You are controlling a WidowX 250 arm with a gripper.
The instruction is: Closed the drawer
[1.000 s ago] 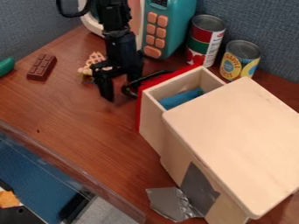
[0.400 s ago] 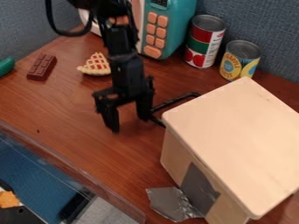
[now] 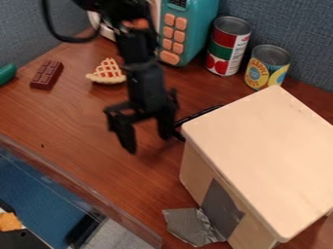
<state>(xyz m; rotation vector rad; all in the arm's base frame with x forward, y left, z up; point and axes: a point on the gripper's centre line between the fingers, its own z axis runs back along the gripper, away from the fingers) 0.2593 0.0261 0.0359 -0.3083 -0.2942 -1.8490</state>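
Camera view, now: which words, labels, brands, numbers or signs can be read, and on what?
Yellow can: lettering, too small to quote surely.
Red-and-green can: print, too small to read.
Toy microwave: display characters at the picture's top edge, too small to read.
Wooden cabinet: none seen.

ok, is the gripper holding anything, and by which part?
Nothing held. The gripper is open, its fingers apart; the black drawer handle lies outside them.
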